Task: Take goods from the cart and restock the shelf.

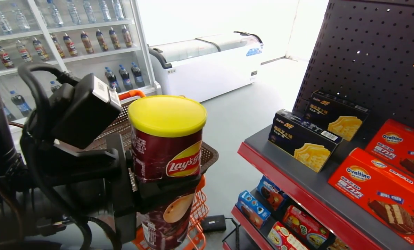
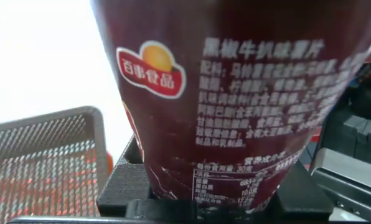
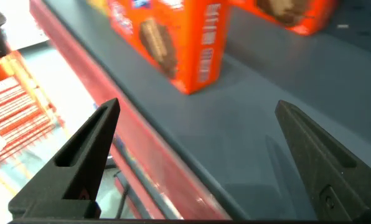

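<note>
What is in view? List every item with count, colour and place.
shelf: one, grey decks, red edges, right side
cart: one, orange, left of shelf
chip canister: one, dark red, yellow lid, held above cart
cracker boxes: two, dark with yellow pictures, top deck
wafer boxes: two, orange-red, top deck, nearer
snack boxes: at least four, blue and red, lower deck
drink bottles: many, in cooler, back left
chest freezer: one, white, back
left gripper: shut on canister
right gripper: open, over top deck

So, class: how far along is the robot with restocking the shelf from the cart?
Done: nothing certain; boxes already stand on the shelf. In hand: the left gripper clamps a yellow-lidded chip can, raised clear of the cart. Left: setting it on the shelf, where the open right gripper hovers.
</note>
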Available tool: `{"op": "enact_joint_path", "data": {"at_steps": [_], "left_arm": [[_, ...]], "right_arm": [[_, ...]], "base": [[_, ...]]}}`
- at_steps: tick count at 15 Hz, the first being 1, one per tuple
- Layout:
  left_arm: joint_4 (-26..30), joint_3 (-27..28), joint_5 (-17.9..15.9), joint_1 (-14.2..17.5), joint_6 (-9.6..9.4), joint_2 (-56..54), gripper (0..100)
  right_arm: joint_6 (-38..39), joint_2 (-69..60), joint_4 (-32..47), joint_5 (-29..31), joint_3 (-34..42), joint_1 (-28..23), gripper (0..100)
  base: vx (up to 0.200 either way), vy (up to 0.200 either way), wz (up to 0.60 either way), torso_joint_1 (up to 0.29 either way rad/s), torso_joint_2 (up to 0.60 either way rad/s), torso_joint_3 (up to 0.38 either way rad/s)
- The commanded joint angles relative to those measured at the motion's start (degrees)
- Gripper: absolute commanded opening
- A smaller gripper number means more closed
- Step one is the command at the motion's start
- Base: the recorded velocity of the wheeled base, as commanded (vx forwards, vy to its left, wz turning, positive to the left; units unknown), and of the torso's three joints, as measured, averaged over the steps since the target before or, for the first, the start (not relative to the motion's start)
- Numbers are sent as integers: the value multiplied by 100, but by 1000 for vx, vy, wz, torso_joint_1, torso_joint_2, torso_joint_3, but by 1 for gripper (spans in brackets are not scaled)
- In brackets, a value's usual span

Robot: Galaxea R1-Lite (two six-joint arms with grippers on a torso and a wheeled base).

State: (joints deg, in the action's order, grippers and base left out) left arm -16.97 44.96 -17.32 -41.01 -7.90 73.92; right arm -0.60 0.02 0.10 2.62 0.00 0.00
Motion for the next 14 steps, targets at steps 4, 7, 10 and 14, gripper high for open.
{"op": "enact_joint_path", "data": {"at_steps": [4, 7, 10, 14], "left_arm": [[-8, -207, -8, -12, -1, -247, 0], [-8, -198, -17, -21, -1, -317, 0], [1, -198, -43, -206, -1, -405, 0], [1, -216, -96, -232, -1, -423, 0]], "right_arm": [[-2, -2, -1, -95, 0, 0, 100], [-2, -2, -10, -121, 0, 0, 100], [-2, -2, -1, -121, 0, 0, 100], [-2, -2, -1, -121, 0, 0, 100]], "base": [[0, 0, -450, 2, 3, 5], [0, 0, 0, 0, 0, 0], [0, 0, 0, 0, 0, 0], [0, 0, 0, 0, 0, 0]]}}
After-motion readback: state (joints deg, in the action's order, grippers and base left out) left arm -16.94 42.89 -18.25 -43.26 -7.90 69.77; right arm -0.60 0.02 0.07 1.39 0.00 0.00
